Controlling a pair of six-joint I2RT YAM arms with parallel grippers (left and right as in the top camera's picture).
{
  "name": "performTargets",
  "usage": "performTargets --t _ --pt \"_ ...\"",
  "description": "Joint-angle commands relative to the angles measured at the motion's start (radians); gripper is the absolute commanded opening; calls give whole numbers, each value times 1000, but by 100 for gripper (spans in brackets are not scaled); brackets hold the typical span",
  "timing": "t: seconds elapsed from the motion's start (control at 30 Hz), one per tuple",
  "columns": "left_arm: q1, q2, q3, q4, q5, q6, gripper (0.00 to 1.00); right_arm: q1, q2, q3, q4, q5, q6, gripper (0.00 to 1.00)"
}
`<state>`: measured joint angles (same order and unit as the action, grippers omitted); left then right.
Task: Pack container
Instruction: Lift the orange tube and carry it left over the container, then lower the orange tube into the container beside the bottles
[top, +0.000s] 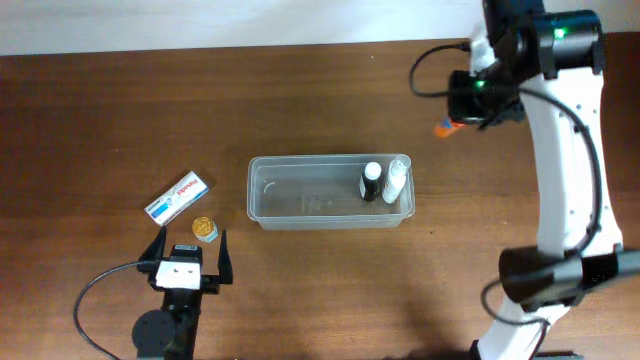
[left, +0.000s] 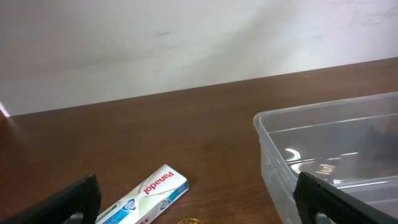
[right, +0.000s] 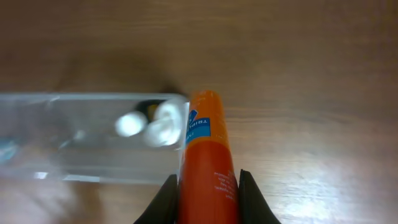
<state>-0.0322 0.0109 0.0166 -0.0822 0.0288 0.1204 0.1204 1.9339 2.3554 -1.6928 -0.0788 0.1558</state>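
My right gripper (right: 208, 202) grips an orange, blue-labelled plastic tube (right: 207, 143) just beyond the right end of the clear rectangular plastic container (top: 300, 195); the left gripper (top: 190, 248) stands released to its left. I judge the carrying step to be in hand: next, centre the tube over the opening and release.

White-and-blue Panadol box (top: 177, 197) lying on brown wooden table (top: 100, 120), small gold-topped round tin (top: 203, 228) just beside it

The table (top: 100, 120) is dark brown with fine wood grain. The container (top: 330, 218) is clear and colourless. The dark bottle (top: 371, 186) has a white cap; the pale bottle (top: 397, 180) is whitish. The tube (right: 208, 162) is orange with a blue label. The Panadol box (left: 146, 193) is white with red lettering and blue markings.
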Motion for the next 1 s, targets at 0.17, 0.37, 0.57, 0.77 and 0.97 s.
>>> performTargets --t 0.17,0.37,0.57,0.77,0.97 --pt "5 -5 -8 2 0 16 100 214 -67 23 -6 -50 10 15" --pt "5 -5 -8 2 0 16 100 335 -64 16 -6 -41 10 15" --pt "5 -5 -8 2 0 16 100 364 -63 -48 -6 -42 11 15" --pt "5 -5 -8 2 0 16 100 364 -63 -200 13 -41 18 15" --pt "5 -5 -8 2 0 16 99 364 -63 -343 78 -37 18 15"
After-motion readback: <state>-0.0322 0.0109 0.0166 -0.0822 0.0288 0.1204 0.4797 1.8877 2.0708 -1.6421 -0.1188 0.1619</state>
